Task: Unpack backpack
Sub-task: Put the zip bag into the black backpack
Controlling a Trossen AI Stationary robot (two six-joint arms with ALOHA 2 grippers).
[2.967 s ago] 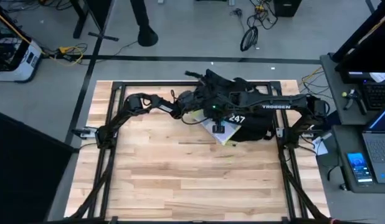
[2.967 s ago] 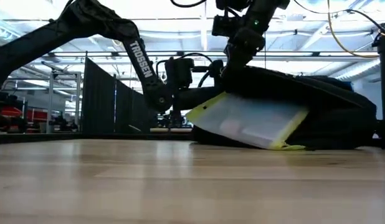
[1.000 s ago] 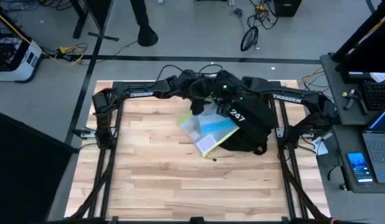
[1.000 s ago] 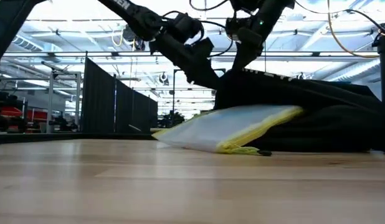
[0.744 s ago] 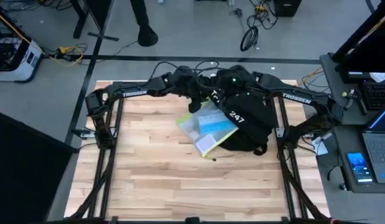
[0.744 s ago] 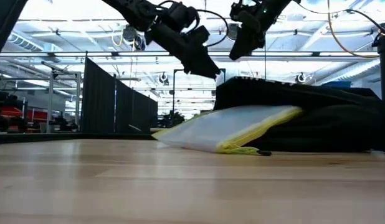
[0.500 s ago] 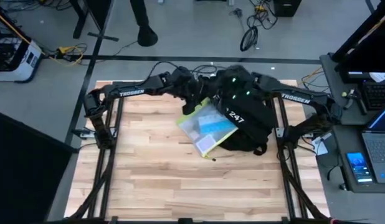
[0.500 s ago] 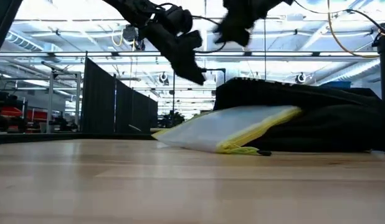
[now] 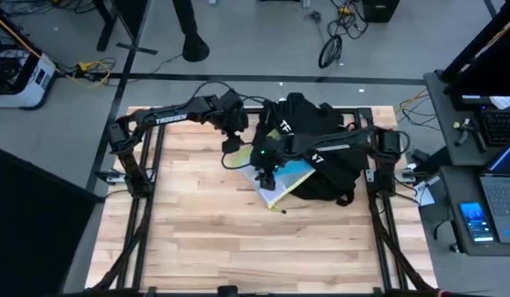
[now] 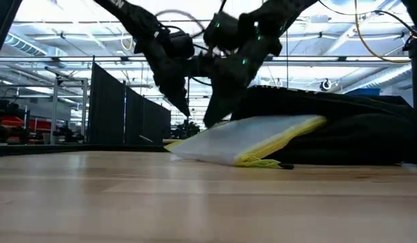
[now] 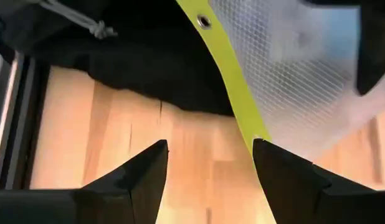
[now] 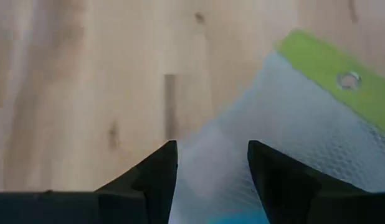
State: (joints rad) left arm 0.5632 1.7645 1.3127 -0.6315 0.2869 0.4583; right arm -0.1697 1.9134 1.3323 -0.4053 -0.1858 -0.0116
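The black backpack (image 9: pixel 325 157) lies on its side at the table's far right, its white lettering facing up. A clear mesh pouch with a yellow-green edge (image 9: pixel 281 180) sticks out from under it toward the left. The pouch's left end (image 10: pixel 178 145) rests on the table, and its right part leans on the backpack (image 10: pixel 343 128). My right gripper (image 9: pixel 265 173) hovers open just above the pouch (image 12: pixel 292 124) and touches nothing. My left gripper (image 9: pixel 233 142) hangs open beside the pouch's far-left corner. It is over bare wood, with the yellow edge (image 11: pixel 233 68) ahead of it.
A small dark item (image 9: pixel 282 211) lies on the wood just near the pouch. The table's black frame rails (image 9: pixel 148 148) run along the left and right sides. Bare wood (image 9: pixel 238 239) fills the near half of the table.
My right gripper has left the backpack's top. It rose, swung toward the left and near edges, and came down over the pouch. My left gripper has drawn back toward the left edge and dropped lower. The pouch has stayed where it was.
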